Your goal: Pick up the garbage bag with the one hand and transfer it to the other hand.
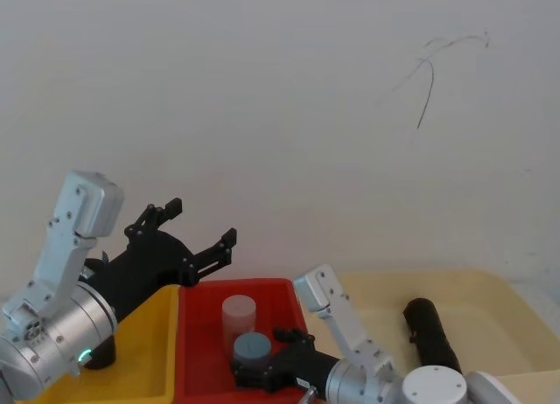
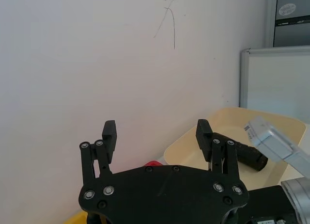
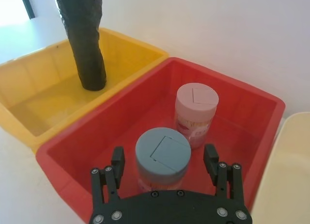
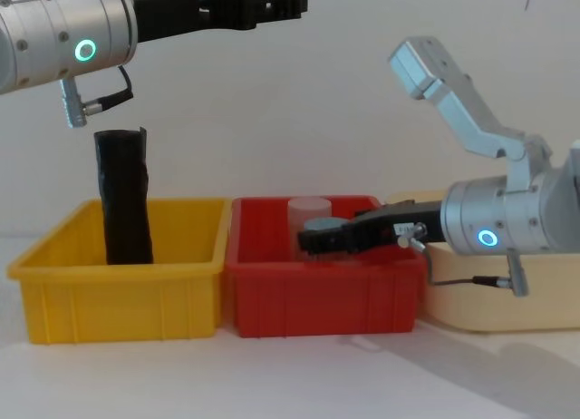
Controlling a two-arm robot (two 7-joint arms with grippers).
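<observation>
Upright in the yellow bin (image 4: 118,283), the garbage bag (image 4: 123,198) is found directly below the raised, spread left gripper (image 4: 272,4); the right gripper (image 3: 164,161), also spread, is held over the red bin (image 3: 252,112), farther away.

- A yellow bin (image 4: 118,283) sits at the left end of the row, touching the red bin beside it.
- A red bin (image 4: 326,292) stands in the middle, holding two jars.
- A blue-lidded jar (image 3: 162,158) stands in the red bin.
- A pink-lidded jar (image 3: 196,112) stands just beside the blue-lidded one.
- A cream bin (image 1: 477,312) sits at the right end.
- A pale wall (image 1: 280,98) rises behind, marked with a thin dark scribble (image 1: 433,72).
</observation>
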